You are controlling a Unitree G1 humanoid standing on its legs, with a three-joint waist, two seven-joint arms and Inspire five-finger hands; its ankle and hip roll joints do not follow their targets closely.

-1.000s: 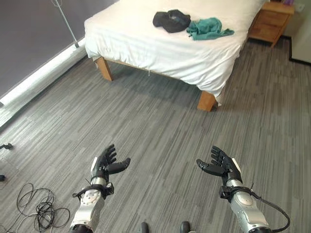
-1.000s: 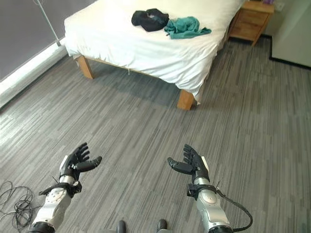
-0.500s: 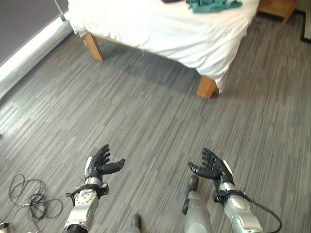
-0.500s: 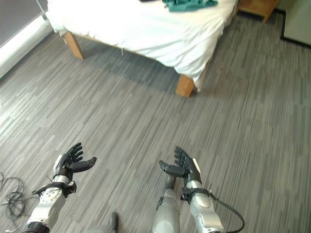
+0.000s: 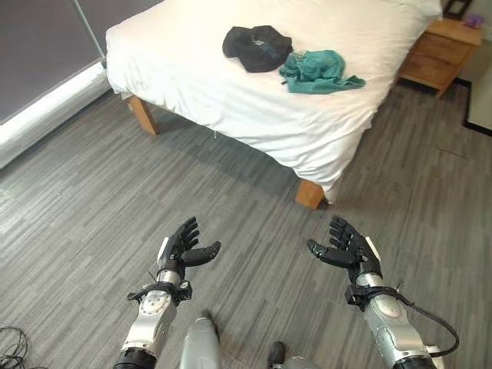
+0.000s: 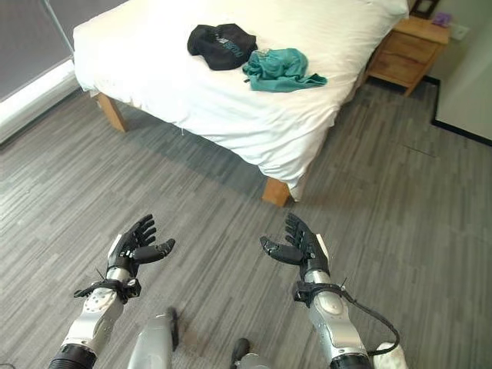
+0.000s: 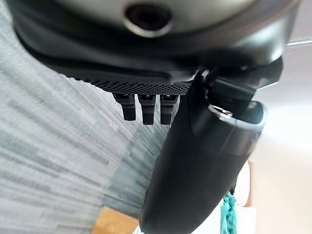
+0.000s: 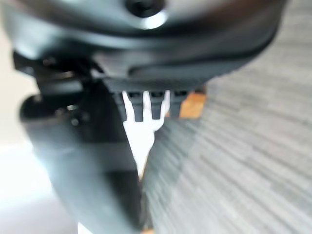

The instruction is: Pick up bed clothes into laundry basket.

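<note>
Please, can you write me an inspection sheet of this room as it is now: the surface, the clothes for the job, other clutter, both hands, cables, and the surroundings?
Surface: bed with white sheet on wooden legs, standing on grey striped floor.
Job's things: black garment and teal garment lie crumpled side by side on the bed, touching or nearly so. Laundry basket: nothing seen.
Clutter: nothing seen on the floor between the hands and the bed.
Hands: left hand and right hand both open, empty, held over the floor short of the bed.
Cables: loose black tangle on the floor, on the robot's left.
Surroundings: wooden nightstand beside the bed, on the robot's right; dark wall on its left.
</note>
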